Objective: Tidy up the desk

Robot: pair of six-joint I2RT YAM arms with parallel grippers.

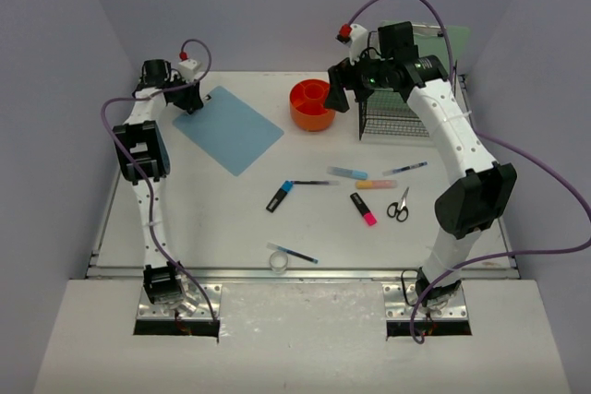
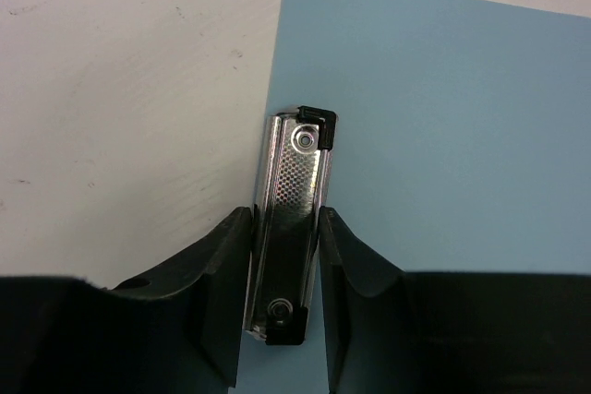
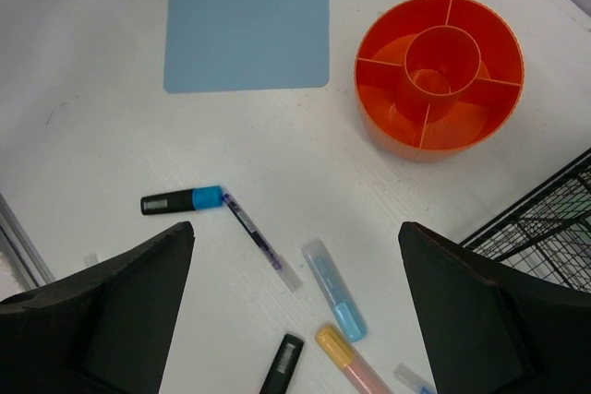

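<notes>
The white desk [image 1: 231, 228] holds a light blue clipboard [image 1: 229, 129] at the back left. My left gripper [image 1: 189, 99] sits at the clipboard's far-left edge. In the left wrist view its fingers [image 2: 226, 256] press both sides of the metal clip [image 2: 297, 182], so my left gripper [image 2: 288, 223] is shut on it. My right gripper [image 1: 340, 89] is open and empty, held high beside an orange round organizer [image 1: 312, 103]. In the right wrist view my right gripper [image 3: 295, 228] hangs over scattered pens, with the organizer [image 3: 439, 71] and clipboard [image 3: 247, 20] beyond.
A black wire rack [image 1: 392, 115] stands at the back right. Mid-desk lie a blue-capped marker [image 1: 279, 196], a pen [image 1: 314, 183], a light blue highlighter [image 1: 347, 173], a yellow-pink highlighter [image 1: 376, 185], a pink-tipped marker [image 1: 363, 208], scissors [image 1: 399, 205]. A tape roll [image 1: 278, 262] lies near the front.
</notes>
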